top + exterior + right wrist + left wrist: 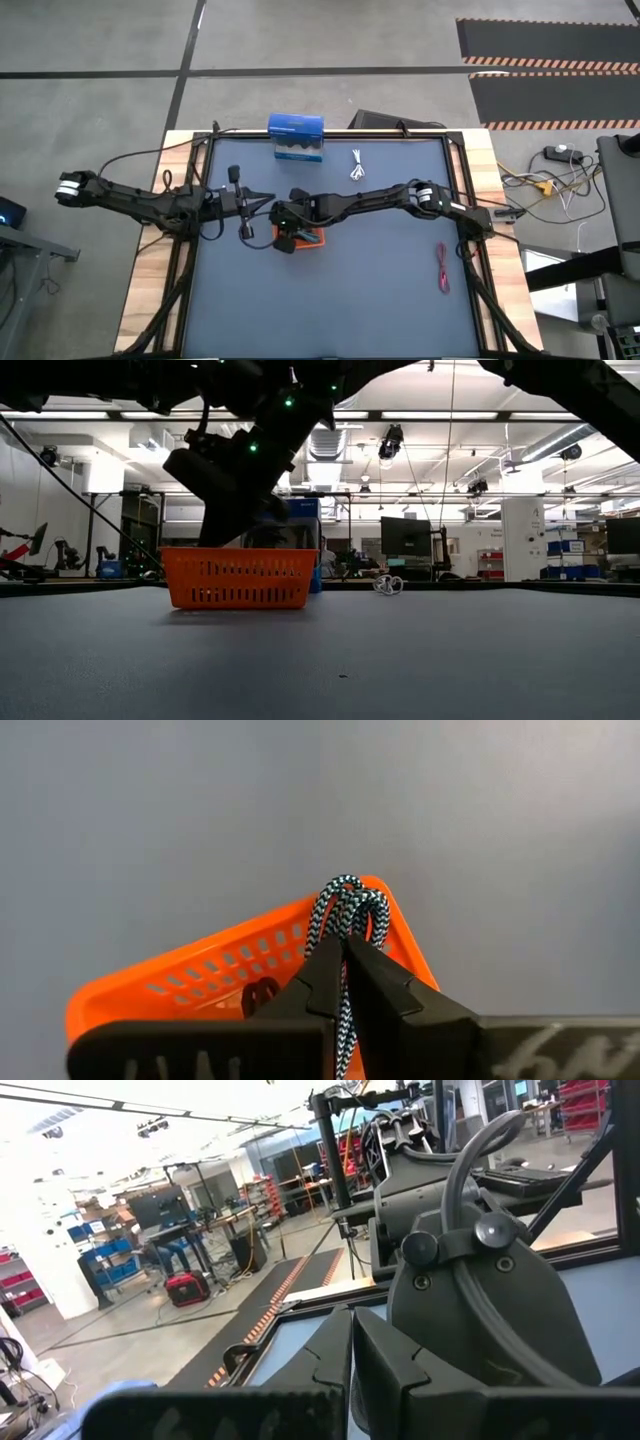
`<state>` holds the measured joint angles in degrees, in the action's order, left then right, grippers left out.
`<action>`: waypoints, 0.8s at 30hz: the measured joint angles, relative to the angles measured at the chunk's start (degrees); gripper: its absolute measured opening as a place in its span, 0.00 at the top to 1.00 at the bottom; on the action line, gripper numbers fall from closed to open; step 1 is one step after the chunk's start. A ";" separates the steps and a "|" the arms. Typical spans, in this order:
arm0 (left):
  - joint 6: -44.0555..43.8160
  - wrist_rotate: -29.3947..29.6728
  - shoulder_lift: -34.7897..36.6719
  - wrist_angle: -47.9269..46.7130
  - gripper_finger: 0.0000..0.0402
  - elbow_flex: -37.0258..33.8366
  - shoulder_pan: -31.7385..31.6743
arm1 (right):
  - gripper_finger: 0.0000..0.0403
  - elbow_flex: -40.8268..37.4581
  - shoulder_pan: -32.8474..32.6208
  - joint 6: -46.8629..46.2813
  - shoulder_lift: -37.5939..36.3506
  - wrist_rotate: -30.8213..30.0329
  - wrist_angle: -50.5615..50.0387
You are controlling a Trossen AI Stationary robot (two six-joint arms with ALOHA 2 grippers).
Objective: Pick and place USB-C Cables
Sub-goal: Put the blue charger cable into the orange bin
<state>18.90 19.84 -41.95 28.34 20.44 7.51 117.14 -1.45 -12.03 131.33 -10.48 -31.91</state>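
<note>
Teal-green cable (346, 910) pinched between closed fingers of right gripper (344, 952), hanging over orange tray (215, 968) at table centre. Black cable (260, 992) lying inside tray. White cable (357, 165) and red cable (441, 268) on mat, well apart. Left gripper (350, 1355) closed, empty, beside tray.

Perhaps four cables (357, 166), one tray (314, 237)

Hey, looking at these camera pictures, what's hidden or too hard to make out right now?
- Orange tray contents: high view, the right gripper and arm cover it; low view, the wall hides the inside.
- Teal-green cable: right wrist view, its lower part is hidden by the fingers.
- Dark thing in the tray: right wrist view, partly hidden, cannot identify.
- White cable, red cable: high view, too small for detail.
</note>
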 joint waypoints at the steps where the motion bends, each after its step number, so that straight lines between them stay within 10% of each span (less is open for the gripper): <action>1: 0.02 -0.02 -0.01 -0.05 1.00 0.04 0.00 | 0.98 -0.13 0.00 -0.04 0.00 0.00 0.04; 24: -0.03 -0.02 0.02 0.26 1.00 0.05 0.02 | 0.98 -7.23 -0.16 -0.02 -0.28 0.14 7.02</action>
<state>18.87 19.81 -41.93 28.60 20.49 7.53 109.91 -1.62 -12.05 131.04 -10.34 -24.88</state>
